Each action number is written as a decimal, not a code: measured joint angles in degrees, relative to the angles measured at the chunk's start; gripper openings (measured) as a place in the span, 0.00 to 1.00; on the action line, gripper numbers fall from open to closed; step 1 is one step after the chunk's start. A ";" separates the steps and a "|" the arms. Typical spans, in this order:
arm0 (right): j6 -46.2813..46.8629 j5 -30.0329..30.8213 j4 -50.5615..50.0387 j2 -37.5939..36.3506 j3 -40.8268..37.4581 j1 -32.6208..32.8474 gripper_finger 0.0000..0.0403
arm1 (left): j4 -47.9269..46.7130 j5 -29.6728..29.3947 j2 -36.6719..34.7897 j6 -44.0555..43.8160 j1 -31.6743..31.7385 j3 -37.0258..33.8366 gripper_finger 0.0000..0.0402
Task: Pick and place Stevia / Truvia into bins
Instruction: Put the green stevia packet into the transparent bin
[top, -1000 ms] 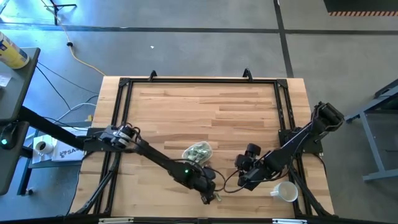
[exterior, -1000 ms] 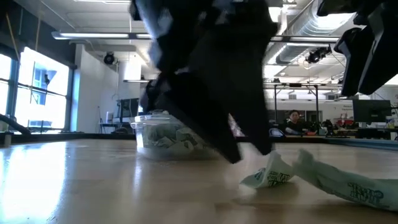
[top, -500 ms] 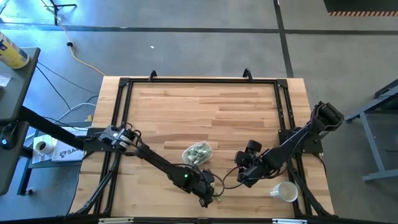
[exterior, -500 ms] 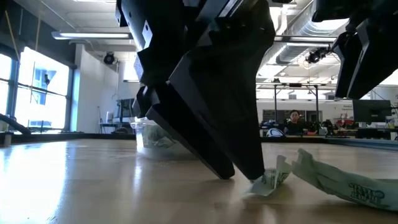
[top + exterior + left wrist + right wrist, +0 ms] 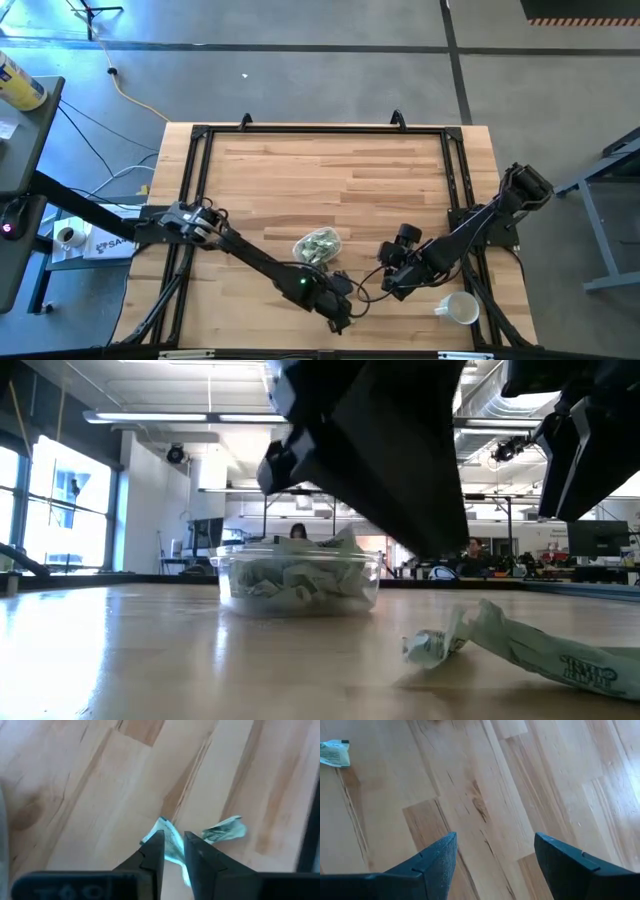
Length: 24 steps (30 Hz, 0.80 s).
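Note:
My left gripper is near the table's front edge, raised above the table, and part open and empty. Two packets lie flat on the wood below it: a crumpled one and a longer one. Two loose packets also show in the left wrist view. The clear bin, also in the low view, stands behind with several packets in it. My right gripper is open and empty to the right of them, above bare wood. My left gripper holds no packet between its two fingers. The packets seen past the fingertips lie on the table. The fingers point down at the table. In the low view the gripper's body hides neither packet.
A white mug lies at the front right, close to my right arm. One loose packet shows in the right wrist view. The far half of the table is bare wood inside a black frame.
My left gripper went down close to the table beside the crumpled packet, then rose a little. The two packets in the low view stay on the wood. My right gripper has moved slightly.

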 joint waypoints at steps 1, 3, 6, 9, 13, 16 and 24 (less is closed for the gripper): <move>0.01 0.02 -0.07 0.00 0.00 0.00 0.64 | 0.24 -0.03 0.21 0.34 -0.01 -0.10 0.28; 0.07 0.30 -0.06 0.00 0.00 0.00 0.64 | 1.97 -0.07 0.81 1.53 -0.03 -0.37 0.32; 0.14 0.72 -0.08 0.00 0.00 0.00 0.64 | 4.50 1.21 2.27 4.94 -0.07 -0.30 0.37; 0.24 0.71 -0.11 0.00 0.00 0.00 0.64 | 5.80 4.29 4.71 6.02 -0.08 -0.22 0.40; 1.43 0.31 -0.70 0.00 -0.01 0.21 0.64 | -0.30 6.37 4.78 5.21 -0.11 0.17 0.40; 1.68 0.44 -0.86 -0.02 -0.02 0.59 0.64 | -7.54 6.24 3.35 4.28 -0.07 0.21 0.38; 1.42 1.21 -1.18 -0.02 -0.02 0.66 0.64 | -18.88 5.36 -2.59 1.39 -0.51 -0.18 0.36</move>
